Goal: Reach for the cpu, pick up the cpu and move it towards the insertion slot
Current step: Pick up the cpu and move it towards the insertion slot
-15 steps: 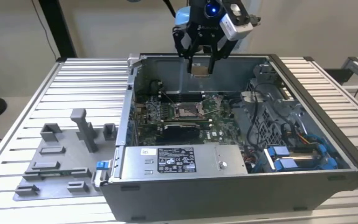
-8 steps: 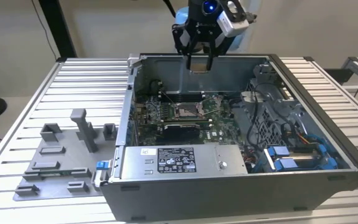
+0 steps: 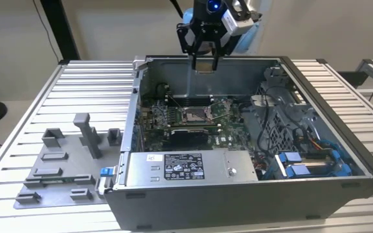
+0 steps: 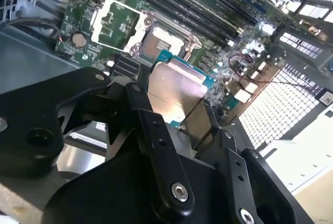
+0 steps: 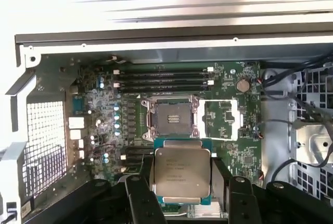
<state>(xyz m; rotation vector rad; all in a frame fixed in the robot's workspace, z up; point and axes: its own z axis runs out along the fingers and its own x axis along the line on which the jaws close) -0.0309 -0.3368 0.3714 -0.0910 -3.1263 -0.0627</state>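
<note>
Gripper [image 3: 205, 58] closed on the cpu [image 3: 205, 66], fingers clamped on two opposite edges, chip hanging high above the open computer case [image 3: 342, 141] near its back wall in the exterior view. Well above the motherboard [image 3: 228, 138], not yet over the insertion slot [image 3: 193, 115], which sits lower and nearer the camera in that view. Likely trouble from here: a thin edge hold on a flat chip, so any twist or slip could tilt it and bring it down crooked on the socket; a misaligned arrival could bend contact pins or catch the raised load plate [image 5: 222, 119], seen swung aside next to the socket. Also some risk of brushing the case wall on the way down, judging by how close the arm hangs to it. In the first wrist view, cpu [image 5: 182, 172] face-on with its silver lid and green rim, held between the fingers [image 5: 139, 198], and the insertion slot [image 5: 173, 118] just beyond it, open, dark centre exposed, memory slots [image 5: 165, 78] further off. In the second wrist view, cpu [image 4: 174, 93] seen at a slant, gripper linkages large in the foreground, insertion slot [image 4: 158, 44] beyond the chip's far edge. Height above the board readable from the exterior view alone; chip-to-socket alignment readable from the wrist views.
</note>
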